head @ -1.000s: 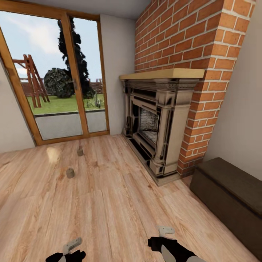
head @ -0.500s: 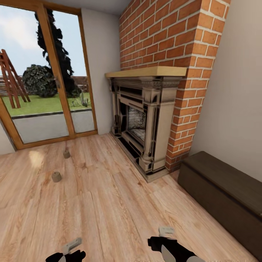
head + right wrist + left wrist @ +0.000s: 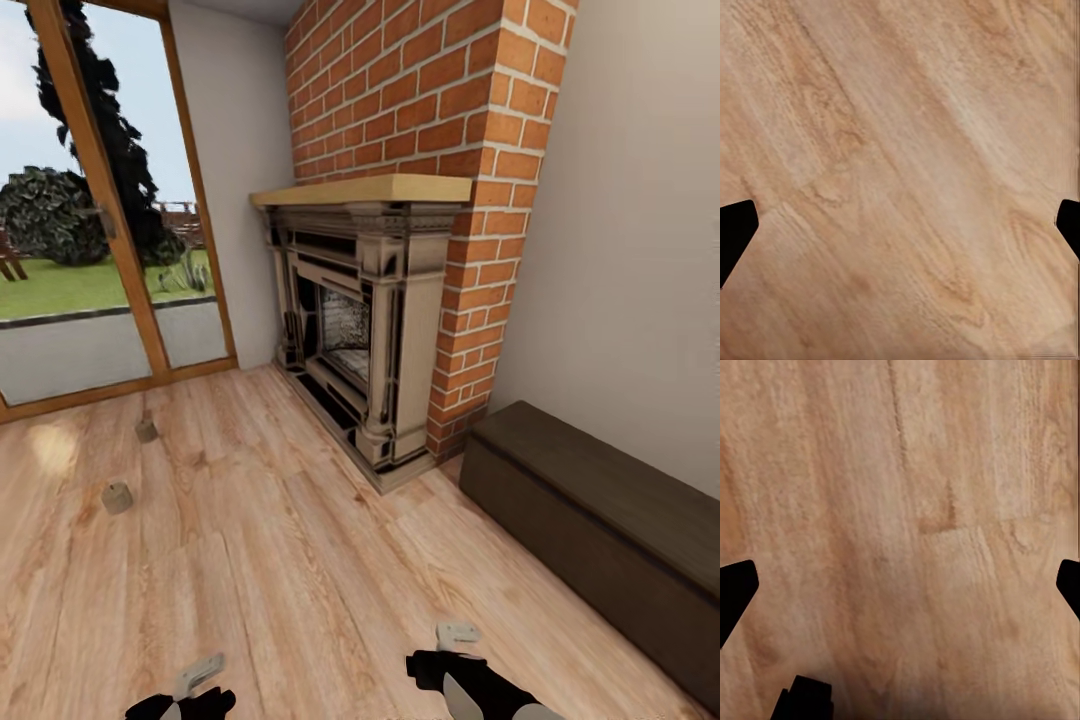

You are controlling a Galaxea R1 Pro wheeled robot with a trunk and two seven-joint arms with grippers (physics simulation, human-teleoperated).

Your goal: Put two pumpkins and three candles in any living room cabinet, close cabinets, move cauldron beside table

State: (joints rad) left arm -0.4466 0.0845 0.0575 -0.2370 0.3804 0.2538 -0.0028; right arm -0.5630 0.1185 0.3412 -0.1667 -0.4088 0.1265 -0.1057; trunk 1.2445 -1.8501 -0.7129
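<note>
- Left jaws (image 3: 900, 585): spread wide, nothing between them, bare floor (image 3: 907, 495) under them.
- Right jaws (image 3: 900, 225): also spread wide and empty, over plank floor.
- Head view: both jaws hang low at the near edge, left (image 3: 195, 678), right (image 3: 455, 640), neither near any task item.
- Two candles (image 3: 117, 497) and (image 3: 147, 430) stand upright on the floor, well ahead of the left jaws and off to their outer side, near the glass door (image 3: 90, 250). They sit apart from each other.
- Third candle, pumpkins, cauldron, table: none spotted here.
- Cabinet (image 3: 600, 530): long dark unit along the wall, ahead of the right jaws and outboard of them, just beside the brick chimney (image 3: 420, 100) and fireplace (image 3: 360, 330). No front looks pulled out from this angle.
- Step in hand, my read: transit and lining up, nothing grasped yet.
- To do it well: pick one target first. Candles are nearer the left jaws, so square the base to the closer candle, stop with it centred between the left jaws, and come down vertical.
- Candles are tiny and short: close low on the body and keep the jaws level, or it will likely tip or squirt out.
- Then open a cabinet front with the free right jaws before carrying over.
</note>
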